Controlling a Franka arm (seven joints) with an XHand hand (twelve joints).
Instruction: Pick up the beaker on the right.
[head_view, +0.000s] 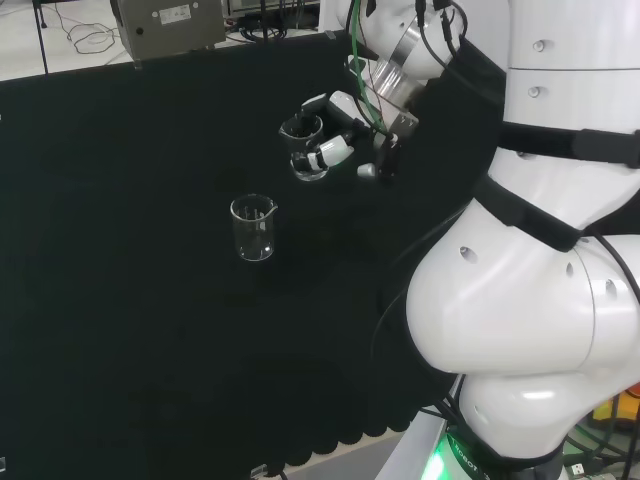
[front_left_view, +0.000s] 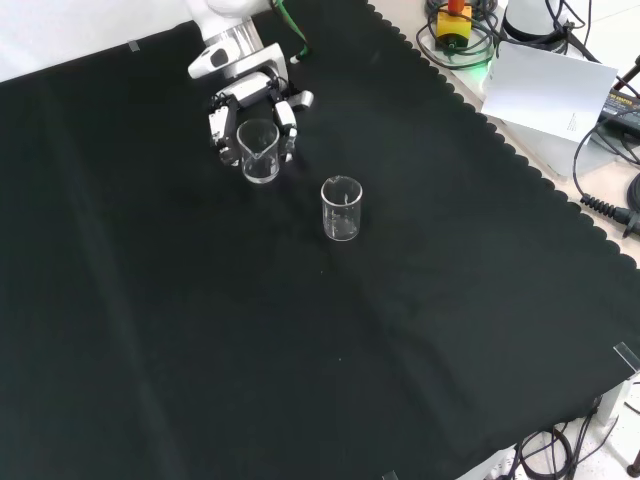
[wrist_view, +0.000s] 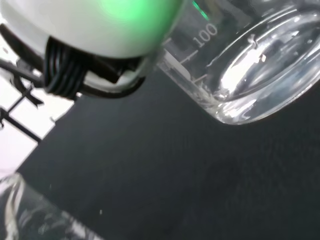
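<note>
Two clear glass beakers are on the black cloth. In the head view the right-hand beaker (head_view: 304, 146) sits inside the hand (head_view: 345, 135), whose black and white fingers curl round its wall. The front view has this same beaker (front_left_view: 258, 151) near the top, with the hand (front_left_view: 240, 100) closed round it from behind. In the wrist view its base and printed scale (wrist_view: 250, 75) are close under the blurred white part of the hand (wrist_view: 100, 30). I cannot tell whether its base touches the cloth. The other beaker (head_view: 253, 228) (front_left_view: 341, 208) stands upright and apart.
A grey box (head_view: 170, 25) stands at the far edge of the cloth in the head view. The cloth's scalloped edge (front_left_view: 520, 160) runs along the front view's right, with a white sheet (front_left_view: 545, 85) and cables (front_left_view: 610, 200) beyond it. The arm's white links (head_view: 540, 300) are at the head view's right.
</note>
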